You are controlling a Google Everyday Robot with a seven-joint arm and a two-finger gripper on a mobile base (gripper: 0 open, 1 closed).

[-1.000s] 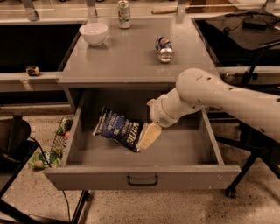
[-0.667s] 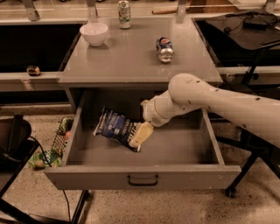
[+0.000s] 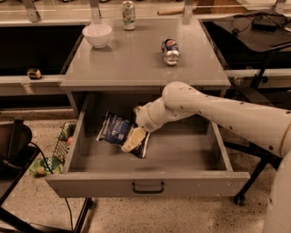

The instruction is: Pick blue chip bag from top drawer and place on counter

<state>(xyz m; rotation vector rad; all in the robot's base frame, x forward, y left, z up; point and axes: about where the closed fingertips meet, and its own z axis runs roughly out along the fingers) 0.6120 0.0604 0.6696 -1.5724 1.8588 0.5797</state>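
The top drawer (image 3: 150, 184) stands pulled open below the counter (image 3: 132, 61). The blue chip bag (image 3: 116, 129) lies crinkled on the drawer floor, left of the middle. My gripper (image 3: 131, 141) reaches down into the drawer from the right. Its pale fingers (image 3: 132, 139) lie over the right end of the bag, touching it or just above it. The white arm crosses the drawer's right half and hides part of its back wall.
On the counter stand a white bowl (image 3: 97, 35) at the back left, an upright can (image 3: 128, 9) at the back, and a blue soda can (image 3: 170, 51) on its side at the right. A black stand (image 3: 248, 191) is right of the cabinet. Clutter (image 3: 54, 154) lies on the floor left.
My arm and gripper have moved left and deeper into the drawer, from beside the bag's right end to over it. The bag has not visibly moved.
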